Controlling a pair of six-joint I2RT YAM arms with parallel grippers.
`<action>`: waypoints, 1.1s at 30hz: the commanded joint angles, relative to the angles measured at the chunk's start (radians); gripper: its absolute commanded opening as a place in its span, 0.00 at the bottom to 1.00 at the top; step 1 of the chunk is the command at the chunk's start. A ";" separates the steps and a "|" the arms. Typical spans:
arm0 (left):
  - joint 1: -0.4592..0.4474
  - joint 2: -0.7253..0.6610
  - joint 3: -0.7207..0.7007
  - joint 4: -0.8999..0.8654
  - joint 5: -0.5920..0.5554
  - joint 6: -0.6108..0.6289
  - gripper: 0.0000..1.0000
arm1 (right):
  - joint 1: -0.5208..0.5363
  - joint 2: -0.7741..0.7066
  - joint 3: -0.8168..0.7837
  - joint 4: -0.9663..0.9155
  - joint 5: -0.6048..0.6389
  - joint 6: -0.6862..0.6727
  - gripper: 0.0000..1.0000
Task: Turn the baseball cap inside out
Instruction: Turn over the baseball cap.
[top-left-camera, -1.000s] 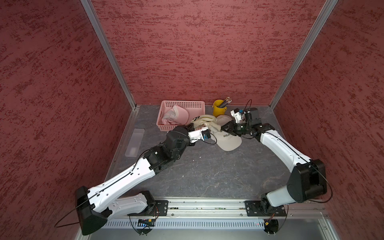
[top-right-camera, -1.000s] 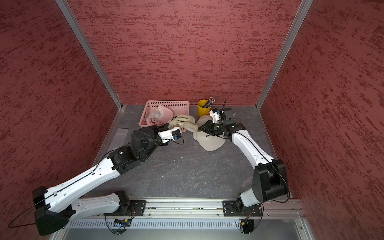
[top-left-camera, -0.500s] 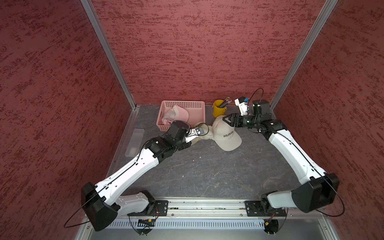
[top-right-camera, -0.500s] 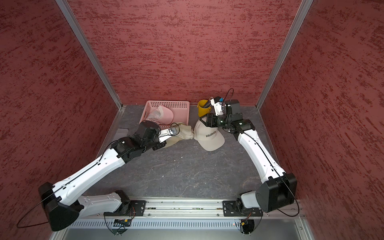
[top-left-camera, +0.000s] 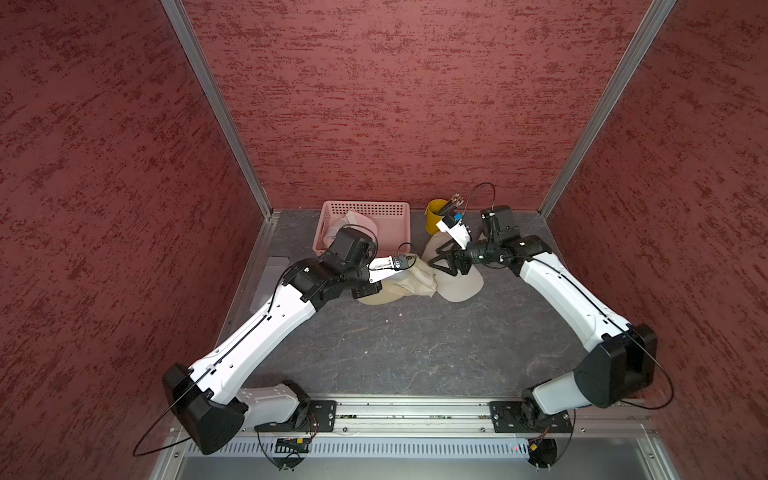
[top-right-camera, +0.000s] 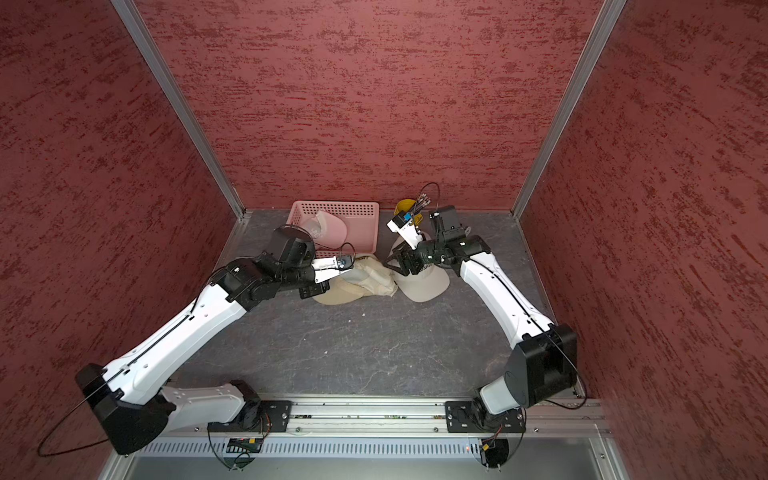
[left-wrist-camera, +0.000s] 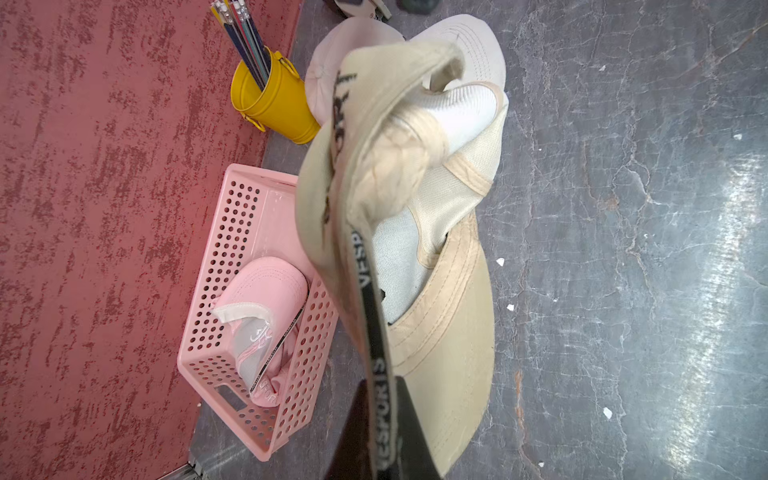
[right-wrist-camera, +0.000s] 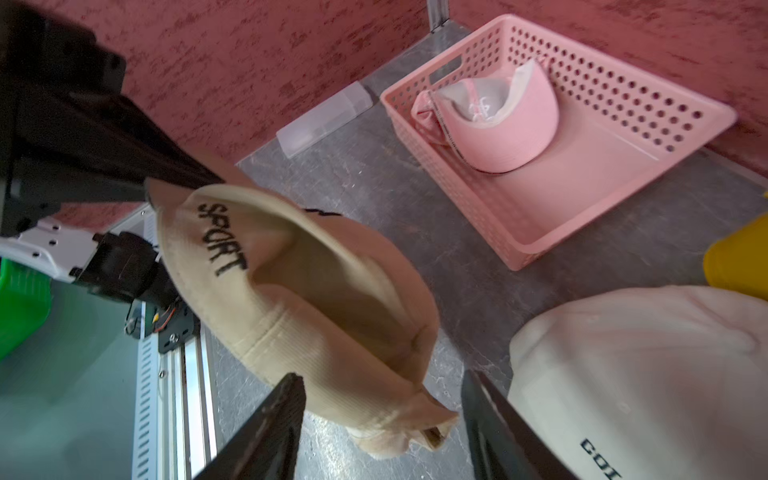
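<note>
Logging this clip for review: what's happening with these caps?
The left tool is shut on the inner band of the tan cap, which is crumpled with pale lining showing, so it looks partly turned. The right tool is open at the crown end, gripping nothing. A white cap lies beside it on the table; a pink cap sits in the basket.

Left end effector (left-wrist-camera: 380, 401) pinched closed, reaching inward; right end effector (right-wrist-camera: 382, 388) spread wide, pointing toward it.

"SPORT" is stitched on the tan baseball cap (right-wrist-camera: 257, 266), "VESPORTS" is printed along its inner band (left-wrist-camera: 376, 332), and "CO" is read on the white cap (right-wrist-camera: 644, 365).
</note>
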 joint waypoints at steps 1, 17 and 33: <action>0.004 0.016 0.042 -0.003 0.028 0.030 0.00 | 0.024 -0.026 0.021 -0.042 -0.040 -0.117 0.66; 0.012 -0.003 0.048 0.027 0.078 0.029 0.00 | 0.026 0.042 -0.013 0.005 0.016 -0.123 0.58; 0.037 0.058 0.045 0.086 -0.211 -0.398 0.00 | 0.030 -0.076 -0.097 0.420 0.449 0.371 0.04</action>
